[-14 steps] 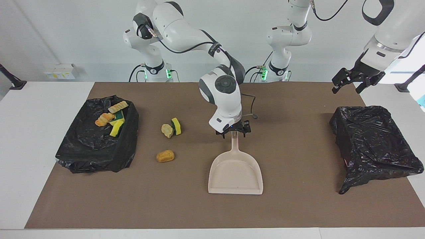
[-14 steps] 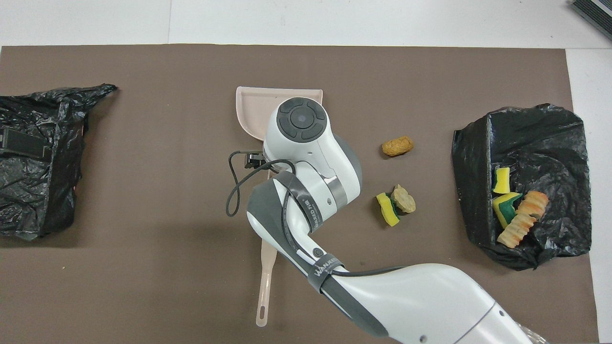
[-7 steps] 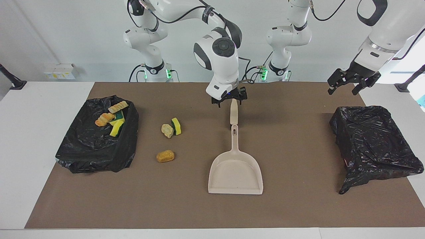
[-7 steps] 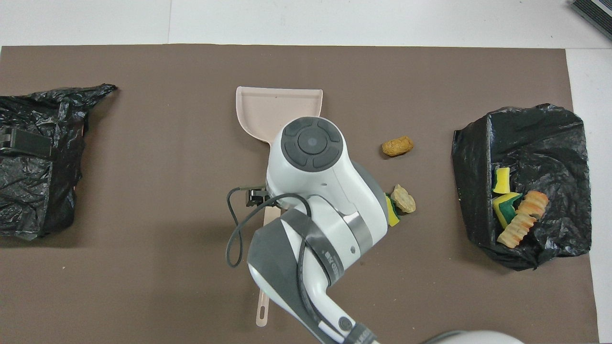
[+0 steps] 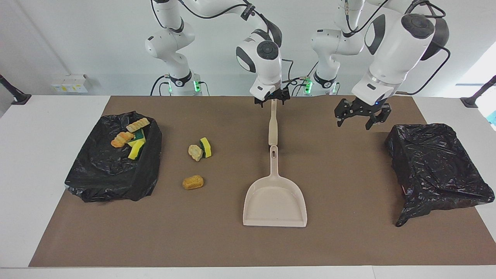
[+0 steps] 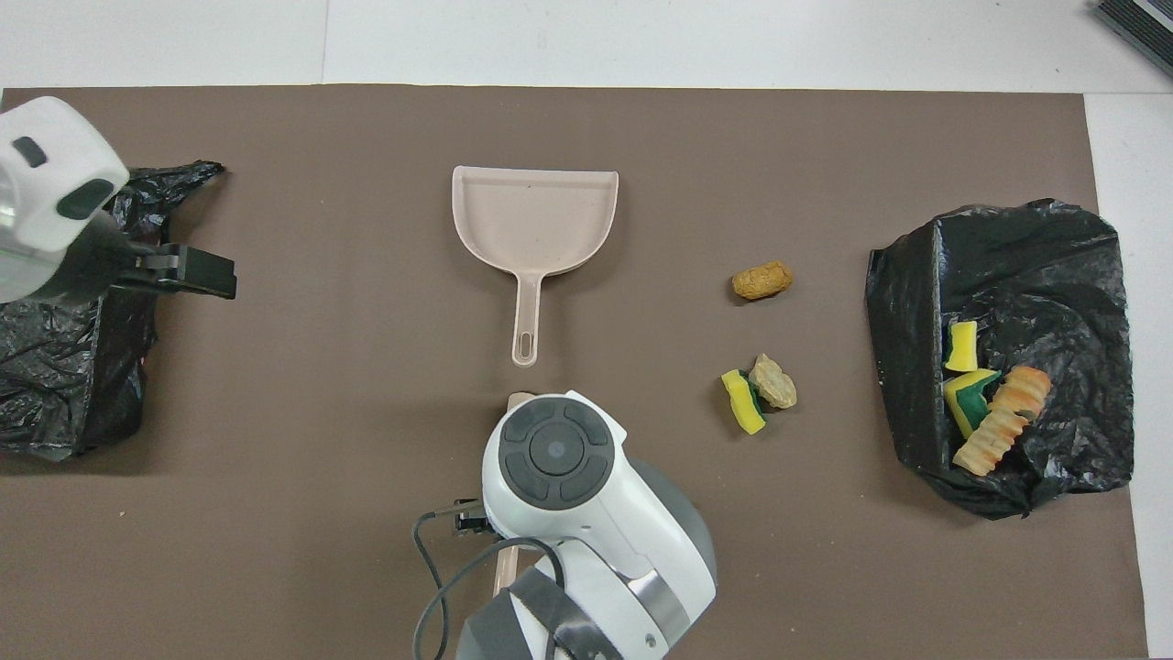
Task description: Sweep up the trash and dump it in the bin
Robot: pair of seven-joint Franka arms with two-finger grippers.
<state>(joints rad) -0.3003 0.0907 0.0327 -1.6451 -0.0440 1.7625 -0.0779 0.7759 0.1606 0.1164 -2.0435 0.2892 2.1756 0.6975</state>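
R gripper (image 5: 271, 101) has pulled back off the dustpan (image 5: 275, 201) handle and hangs over the robot-side end of the beige stick (image 5: 272, 130) at the pan's 6 o'clock (12 = away from robots), fingers apart, nothing held. L gripper (image 5: 358, 118) has come in over the mat beside the second black bag (image 5: 434, 166) at 9, fingers apart. Trash: 3 scraps (image 6: 762, 280) loose on mat at approx 3-4 o'clock of pan, 4 more (image 6: 985, 412) in bin bag (image 6: 1008, 229) at 3.
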